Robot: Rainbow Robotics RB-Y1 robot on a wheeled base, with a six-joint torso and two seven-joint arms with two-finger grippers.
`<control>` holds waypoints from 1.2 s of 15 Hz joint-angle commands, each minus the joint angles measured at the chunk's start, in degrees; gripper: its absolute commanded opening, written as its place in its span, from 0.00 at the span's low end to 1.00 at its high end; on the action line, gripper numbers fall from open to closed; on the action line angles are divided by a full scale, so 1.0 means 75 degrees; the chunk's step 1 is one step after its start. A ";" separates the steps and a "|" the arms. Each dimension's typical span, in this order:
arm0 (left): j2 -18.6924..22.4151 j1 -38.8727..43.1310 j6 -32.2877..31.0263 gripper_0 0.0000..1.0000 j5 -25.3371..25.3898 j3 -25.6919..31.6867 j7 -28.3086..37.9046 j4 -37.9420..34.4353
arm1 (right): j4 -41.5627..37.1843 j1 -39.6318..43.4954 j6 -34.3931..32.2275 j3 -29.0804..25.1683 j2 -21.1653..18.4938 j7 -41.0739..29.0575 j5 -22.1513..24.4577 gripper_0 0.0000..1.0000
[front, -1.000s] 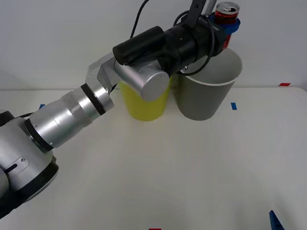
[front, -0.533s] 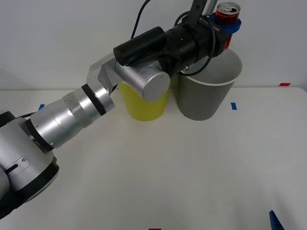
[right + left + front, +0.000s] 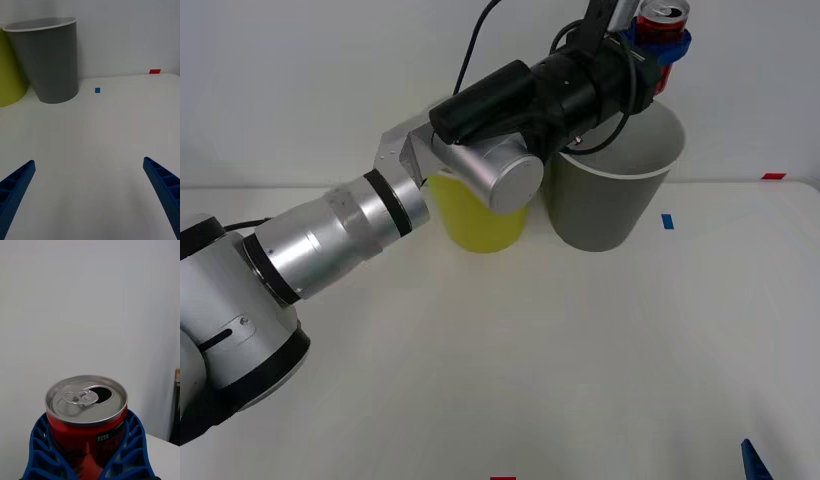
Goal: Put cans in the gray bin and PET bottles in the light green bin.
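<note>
Red can held above the gray bin, ready for release.

The left gripper (image 3: 660, 45) has its blue ribbed jaws clamped around the body of the small red drink can with a silver top and pull tab (image 3: 87, 416), holding it upright over the far rim of the tall tapered dark gray bin with a white rim (image 3: 610, 205). The yellow-green bin of the same shape (image 3: 480, 225) stands just beside it on the white surface (image 3: 580, 350). The can's tab is open, so it is probably empty: light, thin-walled, smooth and easily dented. A moderate grip around mid-body suits it best. The right gripper (image 3: 90, 187) hangs low over the surface, jaws wide apart, holding nothing.
</note>
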 commanded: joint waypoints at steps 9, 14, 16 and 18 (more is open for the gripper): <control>-0.0014 -0.0039 0.0111 1.00 0.0114 -0.0029 0.0113 0.0028 | 0.0000 0.0000 0.0000 0.0000 0.0000 0.0000 0.0000 1.00; -0.0002 -0.0050 0.0122 1.00 0.0114 -0.0029 0.0101 0.0028 | 0.0000 0.0000 0.0000 0.0000 0.0000 0.0000 0.0000 1.00; -0.0002 -0.0062 0.0122 1.00 0.0114 -0.0029 0.0113 0.0016 | 0.0000 0.0000 0.0000 0.0000 0.0000 0.0000 0.0000 1.00; -0.0002 -0.0062 0.0122 1.00 0.0114 -0.0029 0.0125 0.0016 | 0.0000 0.0000 0.0000 0.0000 0.0000 0.0000 0.0000 1.00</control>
